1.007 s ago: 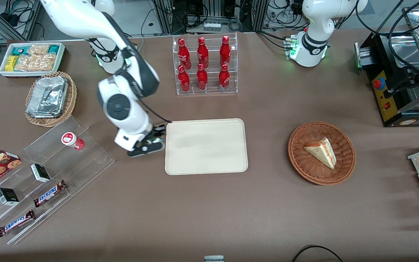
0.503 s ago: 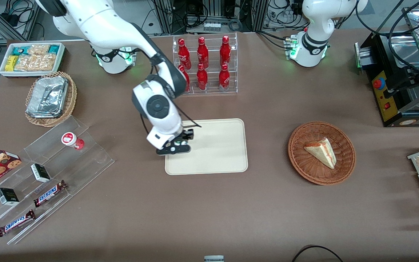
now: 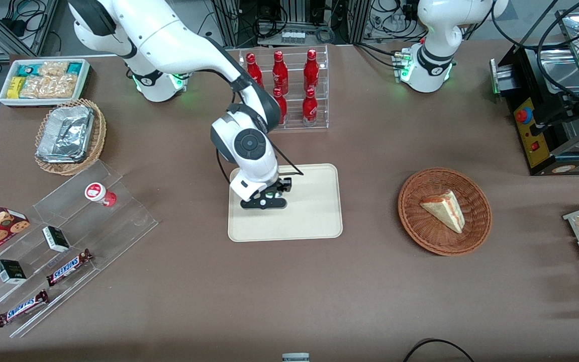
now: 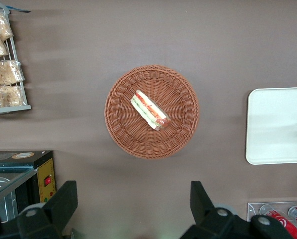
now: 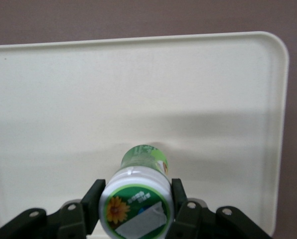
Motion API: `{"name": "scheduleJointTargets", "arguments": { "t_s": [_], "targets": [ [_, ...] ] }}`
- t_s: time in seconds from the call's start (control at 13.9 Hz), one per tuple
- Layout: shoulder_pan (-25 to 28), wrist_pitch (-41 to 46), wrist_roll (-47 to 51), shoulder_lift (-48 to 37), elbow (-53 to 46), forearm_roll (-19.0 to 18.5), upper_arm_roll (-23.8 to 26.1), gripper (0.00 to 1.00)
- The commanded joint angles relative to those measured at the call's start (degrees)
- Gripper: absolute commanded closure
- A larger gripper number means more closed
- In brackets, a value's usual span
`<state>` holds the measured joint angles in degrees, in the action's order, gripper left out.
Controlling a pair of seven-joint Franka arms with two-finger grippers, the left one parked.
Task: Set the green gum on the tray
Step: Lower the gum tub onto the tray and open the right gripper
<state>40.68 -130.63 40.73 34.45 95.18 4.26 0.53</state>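
Note:
My right gripper (image 3: 272, 192) hangs over the cream tray (image 3: 314, 221), above the part of it nearer the working arm's end. In the right wrist view the gripper (image 5: 136, 201) is shut on the green gum (image 5: 137, 199), a small green bottle with a white lid bearing a green-and-yellow flower mark. The two black fingers (image 5: 92, 198) press the lid from both sides. The bottle hangs over the tray (image 5: 64, 99); I cannot tell whether it touches it. In the front view the bottle is mostly hidden by the gripper.
A clear rack of red bottles (image 3: 282, 90) stands just farther from the front camera than the tray. A red-lidded bottle (image 3: 99, 194) lies on a clear stepped stand (image 3: 68, 241) with candy bars. A wicker basket with a sandwich (image 3: 444, 211) lies toward the parked arm's end.
My gripper has moved sideways with the green gum, from beside the tray's edge at the working arm's end to over the tray.

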Motion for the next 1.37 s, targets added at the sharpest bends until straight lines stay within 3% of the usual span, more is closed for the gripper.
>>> {"name": "scheduleJointTargets", "arguments": {
  "t_s": [0.0, 0.58, 0.65, 0.72, 0.79, 1.29],
  "targets": [
    [1.3, -0.9, 2.2, 3.0, -3.8, 1.7, -0.4, 1.0],
    [1.9, -2.5, 2.2, 5.3, -4.1, 1.2, -0.6, 1.0],
    [1.9, -3.0, 2.1, 5.4, -4.1, 1.1, -0.6, 0.63],
    [1.9, -3.2, 2.2, 5.5, -4.1, 1.1, -0.6, 0.09],
    [1.9, -3.5, 1.9, 5.5, -4.1, 1.0, -0.6, 0.0],
    [2.2, -3.3, 0.8, 4.9, -4.1, -0.9, -0.6, 0.0]
  ]
}}
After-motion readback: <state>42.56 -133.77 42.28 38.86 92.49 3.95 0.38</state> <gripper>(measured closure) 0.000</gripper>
